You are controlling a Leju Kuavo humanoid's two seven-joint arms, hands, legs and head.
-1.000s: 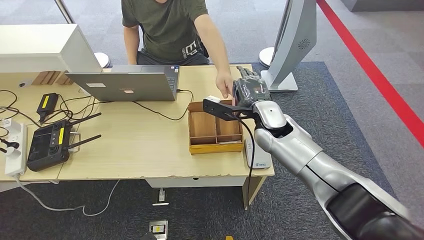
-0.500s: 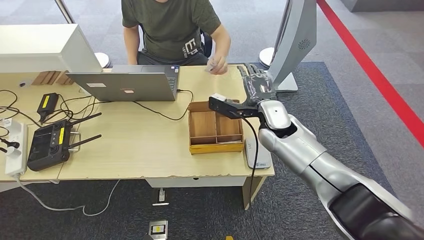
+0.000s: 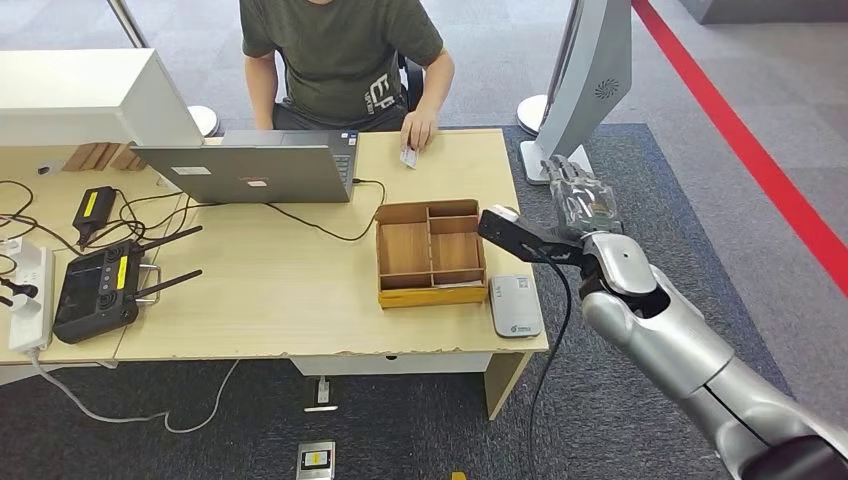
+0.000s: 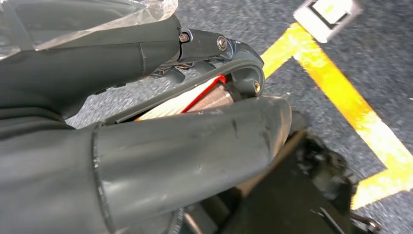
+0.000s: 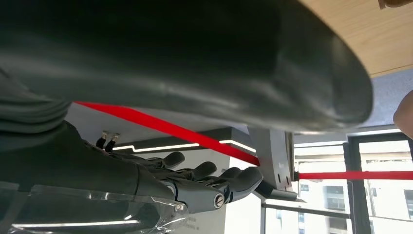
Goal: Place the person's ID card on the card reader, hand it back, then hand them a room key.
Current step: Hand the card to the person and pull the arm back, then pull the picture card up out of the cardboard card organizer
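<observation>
On the far edge of the desk (image 3: 300,300), the person's hand (image 3: 418,130) rests on the ID card (image 3: 409,157), long axis running away from the robot. The wooden tray (image 3: 431,254) sits near the right edge; the card reader (image 3: 516,305) lies just beside it at the corner. The right hand (image 3: 583,200) hovers off the right edge, fingers extended, apart, empty. Left hand (image 4: 146,122): finger state cannot be determined.

We can read only part of a pale print, "EP", on the person's dark green shirt (image 3: 378,95); the yellow labels on the black controller (image 3: 97,288), the laptop's (image 3: 255,171) stickers and the card reader's (image 3: 516,305) logo are too small
</observation>
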